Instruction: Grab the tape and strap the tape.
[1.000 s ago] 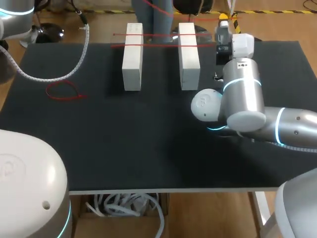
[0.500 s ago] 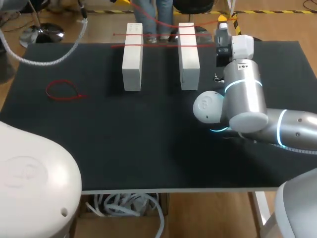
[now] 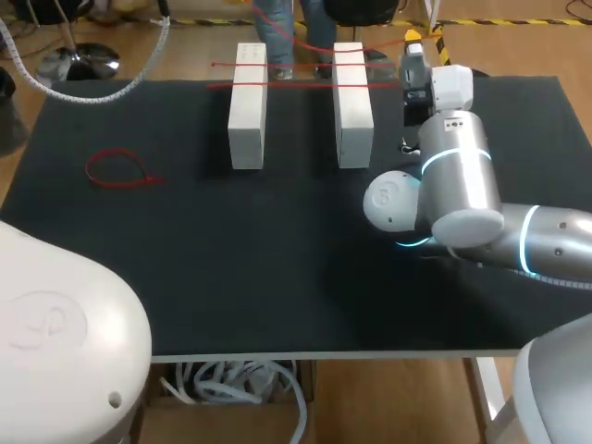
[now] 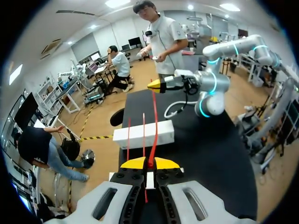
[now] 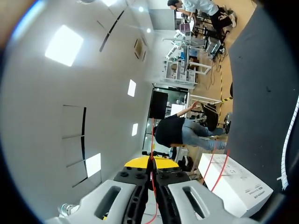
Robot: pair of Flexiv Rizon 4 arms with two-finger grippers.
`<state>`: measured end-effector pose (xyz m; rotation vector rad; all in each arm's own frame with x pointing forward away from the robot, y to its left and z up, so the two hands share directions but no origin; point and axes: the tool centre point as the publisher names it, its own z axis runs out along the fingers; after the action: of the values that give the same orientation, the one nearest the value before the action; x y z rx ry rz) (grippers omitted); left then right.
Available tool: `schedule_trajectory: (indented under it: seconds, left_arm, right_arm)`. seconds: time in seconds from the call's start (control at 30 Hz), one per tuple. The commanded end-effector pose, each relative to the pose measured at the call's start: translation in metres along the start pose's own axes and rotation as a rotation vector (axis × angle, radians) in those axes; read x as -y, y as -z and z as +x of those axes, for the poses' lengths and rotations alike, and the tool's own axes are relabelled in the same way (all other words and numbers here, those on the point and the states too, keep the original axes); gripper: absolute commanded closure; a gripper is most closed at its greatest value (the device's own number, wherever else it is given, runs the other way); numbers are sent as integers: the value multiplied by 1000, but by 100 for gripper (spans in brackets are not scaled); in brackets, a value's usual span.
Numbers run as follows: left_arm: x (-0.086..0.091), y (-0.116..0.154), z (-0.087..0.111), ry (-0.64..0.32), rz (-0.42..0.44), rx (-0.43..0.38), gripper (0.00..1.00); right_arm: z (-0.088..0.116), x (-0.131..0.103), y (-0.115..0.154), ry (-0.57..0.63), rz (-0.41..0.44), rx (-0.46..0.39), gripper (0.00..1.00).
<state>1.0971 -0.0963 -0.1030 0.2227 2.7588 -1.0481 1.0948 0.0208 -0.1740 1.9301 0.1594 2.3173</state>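
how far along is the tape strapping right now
Done: one tape already lies strapped in a loop. In hand: the left gripper and right gripper are each shut on another tape, stretched between them. Left: strapping it into a loop; two tapes still lie across both white blocks.

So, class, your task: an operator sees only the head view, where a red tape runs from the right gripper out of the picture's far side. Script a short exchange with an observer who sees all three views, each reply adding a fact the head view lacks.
Operator: The held tape leaves my head view. What has its other end?
Observer: The left gripper, shut on it in the left wrist view.
Operator: Is the right gripper truly gripping? I see only a yellow tip.
Observer: Yes. The right wrist view shows the tape pinched between both its yellow tips.
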Motion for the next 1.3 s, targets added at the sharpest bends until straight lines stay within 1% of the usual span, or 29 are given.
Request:
schedule_trajectory:
  seconds: [0.03, 0.13, 0.17, 0.2, 0.23, 0.27, 0.3, 0.4, 0.47, 0.6, 0.73, 0.8, 0.87, 0.9, 1.13, 1.2, 1.3]
  left_arm:
    - [20, -1, 0, -46, -104, -5, 100]
    - [25, -2, 0, -86, -189, -25, 100]
    - [25, -3, 1, -87, -221, -43, 100]
    - [25, -3, 1, -88, -226, -46, 100]
    - [25, -4, 1, -86, -253, -71, 100]
    - [25, -5, 1, -88, -253, -83, 100]
    - [25, -6, 2, -78, -275, -98, 100]
    - [24, -7, 3, -71, -312, -122, 100]
    - [24, -7, 4, -71, -309, -108, 100]
    - [24, -7, 4, -72, -312, -109, 100]
    - [24, -8, 6, -79, -342, -120, 100]
    - [25, -7, 6, -98, -377, -123, 100]
    - [26, -7, 6, -107, -393, -129, 100]
    - [26, -7, 6, -105, -392, -129, 100]
    - [24, -8, 8, -106, -401, -152, 100]
    - [24, -8, 8, -109, -407, -158, 100]
    - [24, -9, 8, -108, -414, -165, 100]
  right_arm:
    - [1, -3, 0, 9, 13, 1, 100]
    - [2, -3, 0, 18, 16, -3, 100]
    - [2, -3, 0, 24, 18, -6, 100]
    - [2, -3, 0, 26, 19, -6, 100]
    - [2, -3, 0, 29, 20, -4, 100]
    - [2, -3, 1, 35, 24, -4, 100]
    - [2, -2, 1, 35, 25, -4, 100]
    - [2, -2, 2, 41, 32, -6, 100]
    - [2, -2, 2, 46, 37, -7, 100]
    - [2, -2, 2, 53, 44, -10, 100]
    - [3, -2, 2, 65, 52, -20, 100]
    - [3, -2, 2, 74, 59, -22, 100]
    - [3, -1, 2, 107, 74, -18, 100]
    - [3, -1, 2, 99, 71, -20, 100]
    - [6, 1, 0, 163, 105, -30, 100]
    - [7, 3, 0, 195, 123, -39, 100]
    - [8, 5, -1, 286, 161, -55, 100]
